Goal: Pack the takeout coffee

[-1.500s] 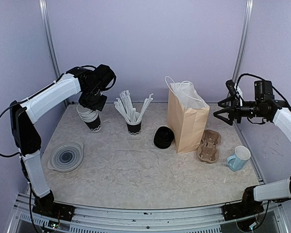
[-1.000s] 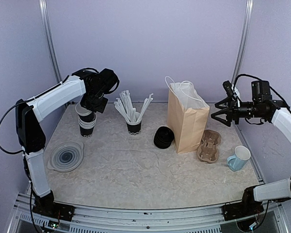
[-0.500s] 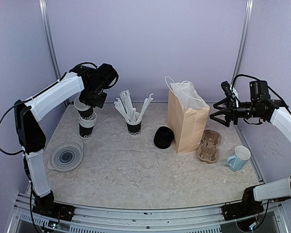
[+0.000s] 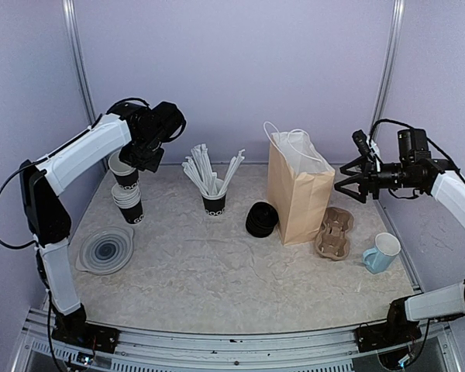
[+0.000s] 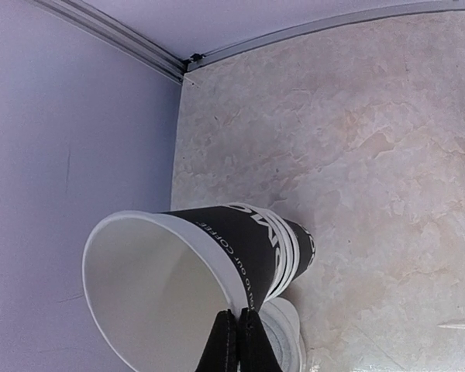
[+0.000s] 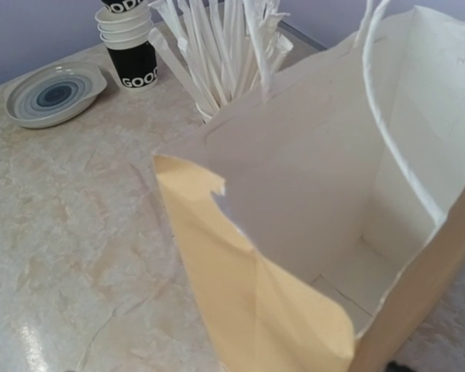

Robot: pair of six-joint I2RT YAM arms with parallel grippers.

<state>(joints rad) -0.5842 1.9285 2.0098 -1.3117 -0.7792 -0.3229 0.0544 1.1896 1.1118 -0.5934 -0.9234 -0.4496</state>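
1. Cup (image 4: 123,171): black paper, no lid, mouth open. It hangs tilted at the far left of the table, just above the stack (image 4: 129,203) and apparently clear of it.
2. Left gripper (image 5: 235,325) is pinched tight on the rim, one finger inside the wall and one outside, as the left wrist view shows.
3. Right gripper (image 4: 352,183) is spread wide and holds nothing. It hovers just right of the bag (image 4: 298,194), looking down into its open mouth.
4. Handling, as a judgement: an empty paper cup is very light. The wall is thin and dents under a hard squeeze, and the rolled rim is its stiffest part.
5. A rim pinch serves for lifting, but the cup can swing on it, so moves should be slow. Once lidded, a grip round the upper wall below the lid would be steadier.
6. The dark pile (image 4: 261,219) left of the bag is probably lids.
7. Against the earlier frames: the cup has come up off the stack, where before it sat nested on top. The left arm has drawn back toward the left wall, and the stack has shifted left with it.
8. The right arm has barely moved, and the bag stands as it did.
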